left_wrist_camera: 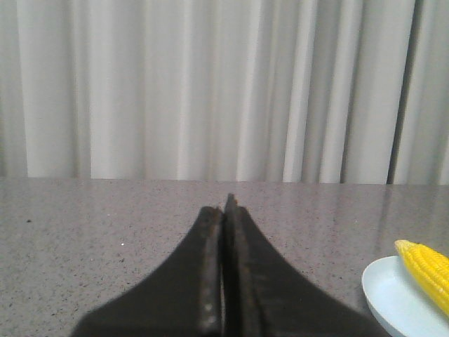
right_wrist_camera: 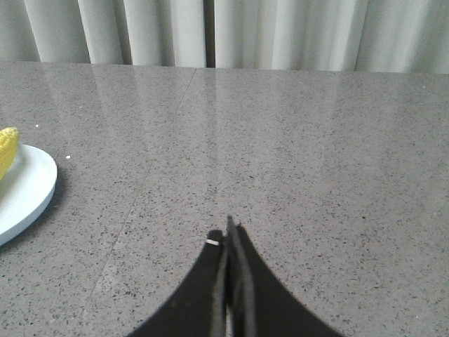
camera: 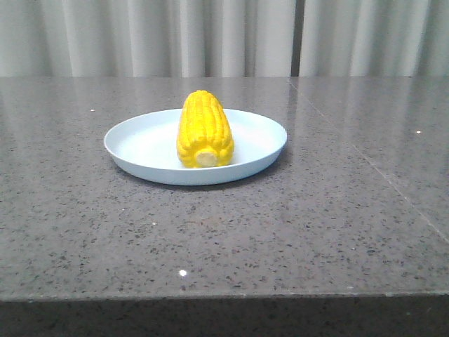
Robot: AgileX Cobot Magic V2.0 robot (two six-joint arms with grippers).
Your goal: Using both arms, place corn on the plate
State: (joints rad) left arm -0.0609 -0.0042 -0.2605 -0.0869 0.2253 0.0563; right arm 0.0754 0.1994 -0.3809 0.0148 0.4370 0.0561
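Observation:
The yellow corn [camera: 204,130] lies in the middle of the pale blue plate [camera: 133,142], its pale stub end toward the front. In the left wrist view the corn [left_wrist_camera: 426,270] and the plate [left_wrist_camera: 393,302] show at one edge, away from my left gripper [left_wrist_camera: 226,205], which is shut and empty over bare table. In the right wrist view the plate [right_wrist_camera: 28,189] and a bit of corn [right_wrist_camera: 7,147] show at the opposite edge, away from my right gripper [right_wrist_camera: 229,226], also shut and empty. Neither gripper shows in the front view.
A dark speckled stone table [camera: 224,232] carries the plate, with a seam line [camera: 365,158] running across its right part. Pale curtains [camera: 224,35] hang behind the far edge. The table's front edge [camera: 224,298] is near the camera.

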